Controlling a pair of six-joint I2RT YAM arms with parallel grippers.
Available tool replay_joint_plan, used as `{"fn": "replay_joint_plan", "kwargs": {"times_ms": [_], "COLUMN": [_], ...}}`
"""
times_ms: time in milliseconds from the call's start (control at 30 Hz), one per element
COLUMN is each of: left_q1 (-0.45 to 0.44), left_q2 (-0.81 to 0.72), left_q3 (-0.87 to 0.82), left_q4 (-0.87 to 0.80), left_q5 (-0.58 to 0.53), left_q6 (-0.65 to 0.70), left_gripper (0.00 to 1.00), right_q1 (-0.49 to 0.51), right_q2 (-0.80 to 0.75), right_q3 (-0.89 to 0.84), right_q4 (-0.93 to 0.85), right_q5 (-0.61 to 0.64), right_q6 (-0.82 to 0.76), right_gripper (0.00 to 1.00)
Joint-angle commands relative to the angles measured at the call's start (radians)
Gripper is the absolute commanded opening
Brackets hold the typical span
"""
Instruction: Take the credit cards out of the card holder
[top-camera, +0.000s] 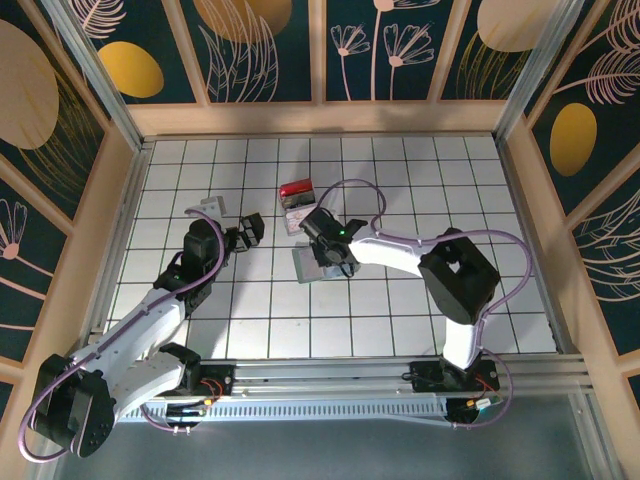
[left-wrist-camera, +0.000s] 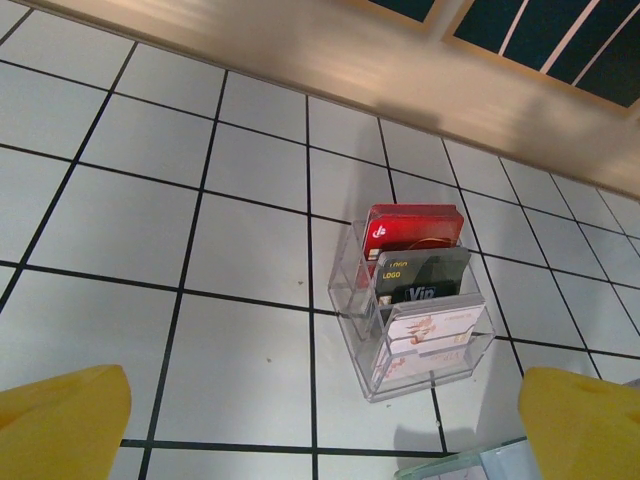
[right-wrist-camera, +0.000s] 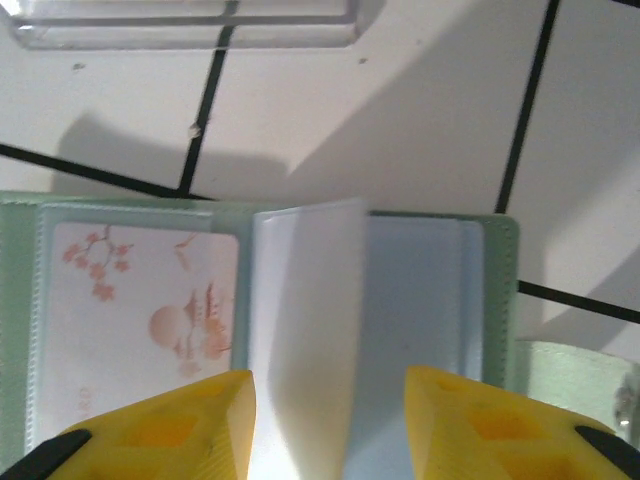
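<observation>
- White tiles with dark grout cover the bench (top-camera: 400, 300) I am working over, boxed in by walls (top-camera: 260, 50) painted with dark panels and gold flowers.
- My card holder (right-wrist-camera: 440, 290) lies open and flat near the middle of the bench, pale green at its border and blue-grey inside.
- Its left pocket holds a blossom-printed card (right-wrist-camera: 140, 300) behind a clear window.
- My right gripper (top-camera: 328, 252) hangs right over the card holder, jaws partly apart.
- A translucent sleeve (right-wrist-camera: 305, 330) stands up from the fold between its yellow fingers (right-wrist-camera: 150, 435). I cannot tell whether either finger touches it.
- My left gripper (left-wrist-camera: 320, 425) hovers to the left of the card holder, jaws spread as wide as they go, with nothing in them.
- Beyond the card holder, toward the back wall, stands a clear stand (left-wrist-camera: 365, 290) with stepped slots.
- It carries a red card (left-wrist-camera: 412, 228) at the back, a dark card (left-wrist-camera: 425, 275) in the middle and a pale card (left-wrist-camera: 435, 330) in front.
</observation>
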Motion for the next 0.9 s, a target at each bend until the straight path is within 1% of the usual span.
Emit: {"fn": "replay_joint_plan", "kwargs": {"times_ms": [0,133,333,533,600,767,867], "left_q1": [0.006,-0.023,-0.167,-0.256,-0.275,-0.329,-0.350], "left_q2": [-0.001,0.019,0.097,0.213,0.255,0.352,0.412], "left_q3": [0.027,0.022,0.046,0.071,0.078,0.106,0.129], "left_q4": [-0.022,-0.021,-0.044,-0.050,-0.052,-0.035,-0.022], "left_q5": [-0.009,-0.024,-0.177,-0.257,-0.271,-0.276,-0.292], "left_q6": [0.025,0.025,0.037,0.043,0.046,0.062,0.070], "left_gripper": [0.99,0.99,0.99,0.99,0.99,0.99,0.99], "right_q1": [-0.019,-0.039,-0.083,-0.101,-0.101,-0.111,-0.128], "right_q2": [-0.056,-0.061,-0.072,-0.085,-0.099,-0.153,-0.186], "right_q3": [-0.027,-0.055,-0.129,-0.156,-0.150,-0.130,-0.127], "right_q4": [-0.004,0.012,0.064,0.082,0.073,0.052,0.062], "right_q5": [0.021,0.008,-0.040,-0.071,-0.071,-0.063,-0.110], "right_q6": [0.030,0.035,0.051,0.054,0.053,0.051,0.060], "right_gripper": [0.42,0.38,0.35,0.30,0.28,0.27,0.27]}}
